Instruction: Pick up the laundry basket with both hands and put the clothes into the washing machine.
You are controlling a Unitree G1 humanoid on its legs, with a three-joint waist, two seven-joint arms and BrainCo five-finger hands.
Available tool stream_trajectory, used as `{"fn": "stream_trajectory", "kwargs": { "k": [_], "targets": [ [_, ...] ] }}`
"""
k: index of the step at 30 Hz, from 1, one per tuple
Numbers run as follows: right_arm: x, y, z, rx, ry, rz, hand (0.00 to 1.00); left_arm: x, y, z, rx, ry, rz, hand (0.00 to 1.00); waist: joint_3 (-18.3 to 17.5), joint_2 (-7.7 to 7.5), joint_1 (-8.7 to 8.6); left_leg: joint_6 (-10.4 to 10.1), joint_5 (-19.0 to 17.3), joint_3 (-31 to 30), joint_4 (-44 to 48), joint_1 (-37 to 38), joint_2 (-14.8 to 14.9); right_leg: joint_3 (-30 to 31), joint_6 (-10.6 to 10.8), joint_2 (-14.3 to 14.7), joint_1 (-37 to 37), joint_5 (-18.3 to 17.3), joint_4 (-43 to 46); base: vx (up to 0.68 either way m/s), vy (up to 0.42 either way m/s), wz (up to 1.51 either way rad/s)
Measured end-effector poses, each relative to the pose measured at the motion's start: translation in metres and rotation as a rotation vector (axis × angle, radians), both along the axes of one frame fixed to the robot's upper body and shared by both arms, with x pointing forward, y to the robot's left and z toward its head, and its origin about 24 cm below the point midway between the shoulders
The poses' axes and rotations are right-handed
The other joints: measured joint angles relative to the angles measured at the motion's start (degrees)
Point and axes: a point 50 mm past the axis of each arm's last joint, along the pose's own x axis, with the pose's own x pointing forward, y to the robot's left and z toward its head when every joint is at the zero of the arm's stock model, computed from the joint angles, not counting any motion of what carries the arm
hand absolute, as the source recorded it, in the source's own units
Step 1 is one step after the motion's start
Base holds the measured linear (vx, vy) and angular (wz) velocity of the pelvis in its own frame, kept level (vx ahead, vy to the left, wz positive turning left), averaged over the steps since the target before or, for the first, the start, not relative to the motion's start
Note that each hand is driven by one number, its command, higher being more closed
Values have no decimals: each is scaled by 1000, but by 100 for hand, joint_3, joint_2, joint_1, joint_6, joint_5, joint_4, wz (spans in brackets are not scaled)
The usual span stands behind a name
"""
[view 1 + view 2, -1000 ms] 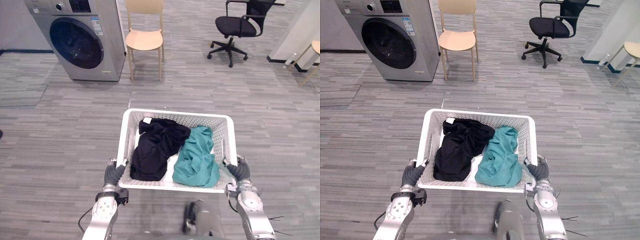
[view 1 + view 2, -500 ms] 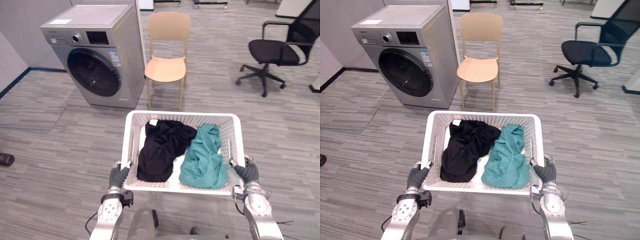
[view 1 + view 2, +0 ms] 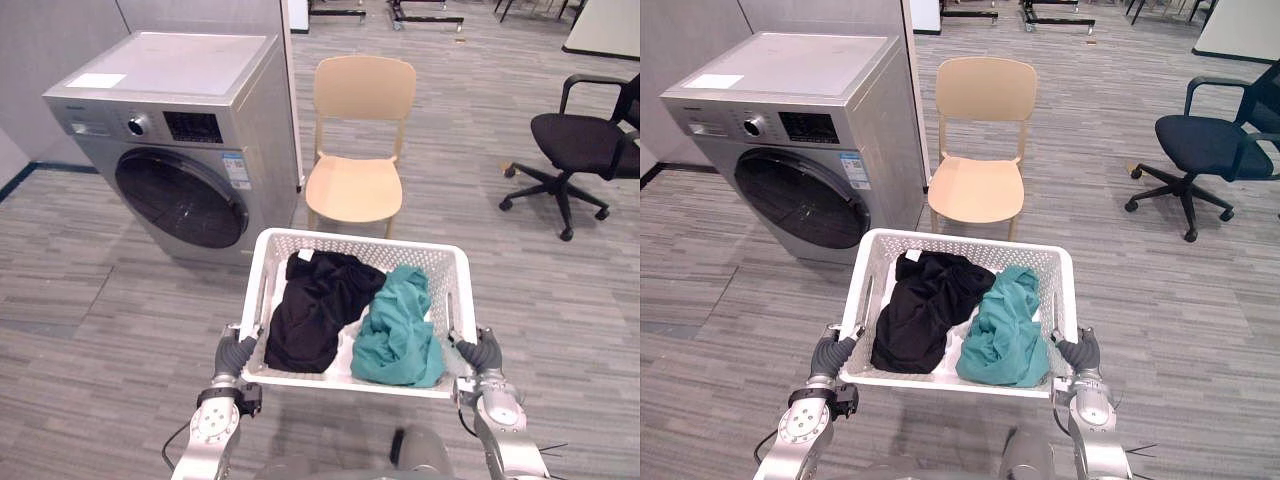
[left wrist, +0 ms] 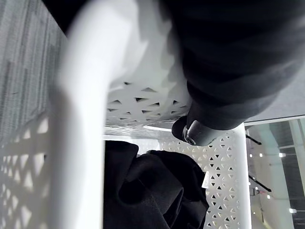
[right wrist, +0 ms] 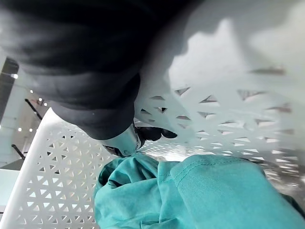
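Laundry basket [image 3: 355, 238], left eye view: held above the plank floor [image 3: 100, 330], left hand [image 3: 231, 354] and right hand [image 3: 484, 353] curled round its side rims; washing machine [image 3: 180, 150] and chair [image 3: 358, 150] beyond. Left wrist view: black garment [image 4: 152, 191] inside. Right wrist view: teal garment [image 5: 214, 191].

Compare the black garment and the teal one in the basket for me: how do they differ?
Colour: the black garment is dark, the teal garment bright. Side: the black one lies in the basket's left half, the teal one in its right. The black one shows a white tag at its far end; the teal one shows none. Both are crumpled, lie inside the basket and touch near the middle.
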Motion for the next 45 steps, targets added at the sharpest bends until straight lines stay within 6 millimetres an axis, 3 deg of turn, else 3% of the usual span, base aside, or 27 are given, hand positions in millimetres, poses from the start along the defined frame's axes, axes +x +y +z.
{"fn": "stream_trajectory", "kwargs": {
  "k": [1, 2, 3, 4, 5, 6, 7, 8, 9, 10, 12, 14, 15, 17, 19, 20, 21, 25, 27, 29, 32, 35, 36, 37, 41, 43, 45],
  "targets": [
    [0, 0, 2, -1, -8, -3, 100, 2, 0, 1, 2, -6, -5, 100, 6, -2, -33, -62, -34, -63, -79, 97, 11, -73, -5, 94, -123, 46, -633, 675, 7, 52],
    [0, -2, 3, -3, -11, -11, 100, 7, -1, 0, 10, -7, -19, 100, 11, -42, -86, -180, -97, -142, -211, 338, 18, -118, -9, 293, -256, 540, -2121, 632, -43, 56],
    [-1, -4, 2, -5, -7, -20, 100, 10, -3, -4, 9, 9, -23, 100, 23, -33, -154, -277, -150, -259, -327, 622, 44, -19, -163, 519, -219, 1564, -2966, 658, -59, 52],
    [-2, -5, 1, -6, -2, -21, 100, 9, -3, -6, 7, 19, -22, 100, -12, -9, -178, -299, -162, -333, -354, 703, 73, 42, -331, 610, -196, 2025, -3106, 722, -84, 18],
    [0, -8, 3, -23, -5, -18, 100, 10, -9, -11, -19, 34, -15, 100, -88, 312, -120, -353, -187, -457, -287, 794, 336, 49, -779, 821, -150, 2094, -2935, 730, -62, 8],
    [1, -13, 5, -38, -8, -19, 100, 13, -12, -11, -29, 34, -15, 100, -29, 394, -122, -664, 92, -585, 183, 710, 379, 82, -817, 707, -168, 1670, -2413, 872, -71, 30],
    [0, -17, 6, -53, -3, -24, 100, 19, -18, -11, -43, 26, -20, 100, 84, 254, -261, -604, 561, -600, 784, 630, 203, -14, -1089, 290, -331, 1324, -1369, 687, -87, 60],
    [-3, -17, 4, -54, 7, -22, 100, 17, -19, -13, -48, 36, -15, 100, 155, 165, -334, -548, 890, -486, 1248, 549, 153, -170, -918, 259, -364, 1091, -999, 495, -139, 28],
    [-4, -17, 3, -54, 13, -18, 100, 8, -19, -18, -60, 59, -2, 100, 52, 482, -244, -560, 1419, -325, 2272, 319, 485, -405, -859, 683, -14, 1040, -1546, 492, -319, -31],
    [-4, -15, 7, -64, -3, -2, 100, -2, -15, -18, -59, 57, 13, 100, 12, 562, -170, -559, 2283, -60, 3993, -298, 987, -615, -1161, 1079, 573, 668, -2172, 490, -268, -63],
    [1, -14, 11, -61, -24, -8, 100, 2, -16, -12, -63, 27, 13, 100, -2, 775, -35, -430, 1739, -35, 5244, -1210, 1554, -522, -1239, 1429, 868, 493, -2362, 578, -84, -58],
    [4, -8, 11, -40, -37, -5, 100, 5, -10, -9, -43, 14, 14, 100, 149, 531, 168, -288, 1143, -32, 5255, -1921, 1646, -248, -1173, 1436, 1509, 488, -2833, 564, 34, -45],
    [4, -7, 11, -41, -35, 2, 100, 2, -8, -11, -45, 22, 20, 100, 173, 375, 188, -422, 778, -60, 4567, -2238, 1550, -126, -1091, 1374, 1933, 537, -3256, 470, 68, -21],
    [4, -8, 11, -48, -35, 2, 100, 1, -10, -12, -58, 26, 22, 100, 201, 278, 176, -551, 631, -207, 3388, -2431, 1310, -87, -915, 1234, 2226, 538, -3495, 402, 113, -8],
    [3, -12, 10, -56, -29, -10, 100, 2, -12, -12, -66, 24, 17, 100, 197, 285, 167, -701, 766, -444, 1747, -2492, 1009, -43, -682, 1095, 2395, 476, -3566, 398, 197, -15],
    [1, -15, 8, -56, -21, -25, 100, 2, -14, -13, -67, 28, 7, 100, 187, 326, 179, -475, 1426, -559, 852, -2358, 925, 85, -410, 1105, 2496, 336, -3546, 448, 252, -11],
    [-2, -12, 1, -34, 6, -37, 100, 1, -11, -16, -54, 47, 7, 100, 141, 157, 151, -405, 1480, -514, 620, -2145, 689, 271, -309, 903, 2596, 343, -3639, 425, 257, 2],
    [-6, -12, -3, -25, 22, -43, 100, 1, -11, -15, -46, 47, -3, 100, 104, 54, 129, -134, 1322, -341, 426, -1867, 374, 428, -109, 509, 2579, 321, -3368, 278, 204, 2],
    [-7, -9, -6, -21, 34, -35, 100, -1, -10, -17, -42, 56, -1, 100, 114, 24, 165, -59, 1109, -199, 394, -1622, 327, 499, 222, 273, 2212, 274, -2246, 179, 145, -28],
    [-8, -9, -10, -23, 55, -39, 100, -2, -9, -17, -35, 61, -6, 100, 119, -5, 131, -13, 1075, -182, 309, -1454, 313, 488, 347, 93, 1914, 320, -1553, 116, 80, -7],
    [-11, -5, -19, 1, 86, -50, 100, -2, -5, -17, -8, 68, -20, 100, 86, -60, 84, -54, 1044, -189, 101, -1327, 356, 503, 199, -143, 1484, 226, -1391, 100, 11, 0],
    [-15, -6, -25, -3, 115, -64, 100, -3, -6, -22, -2, 92, -29, 100, 59, -115, 40, -194, 966, -207, 148, -1340, 393, 554, 195, -254, 1381, 285, -2197, 56, -99, 0],
    [-17, -4, -28, 2, 126, -67, 100, -3, -4, -24, 13, 100, -37, 100, -10, -257, 21, -295, 898, -199, 278, -1435, 346, 547, 132, -269, 1449, 691, -2872, 60, -195, 9],
    [-17, -4, -30, 3, 135, -67, 100, 0, -5, -25, 21, 104, -48, 100, 19, -290, 1, -390, 801, -252, 462, -1516, 383, 536, 505, -266, 1534, 793, -3100, 64, -225, 7],
    [-15, -9, -34, -12, 160, -73, 100, 8, -12, -27, 26, 110, -69, 100, -10, -172, 28, -608, 815, -280, 480, -1722, 827, 491, 294, 193, 1429, 941, -3398, 53, -184, -17],
    [-7, -14, -29, -38, 138, -78, 100, 21, -16, -25, 33, 94, -80, 100, 34, -175, 13, -691, 880, -280, 446, -1946, 860, 495, 227, 259, 1163, 986, -3347, 4, -112, -13],
    [17, -18, -14, -57, 70, -79, 100, 52, -22, -6, 48, 11, -93, 100, 423, -179, -9, -706, 948, -318, 592, -2337, 852, 483, 214, 241, 739, 994, -3091, -73, -66, 1]
  ]
}}
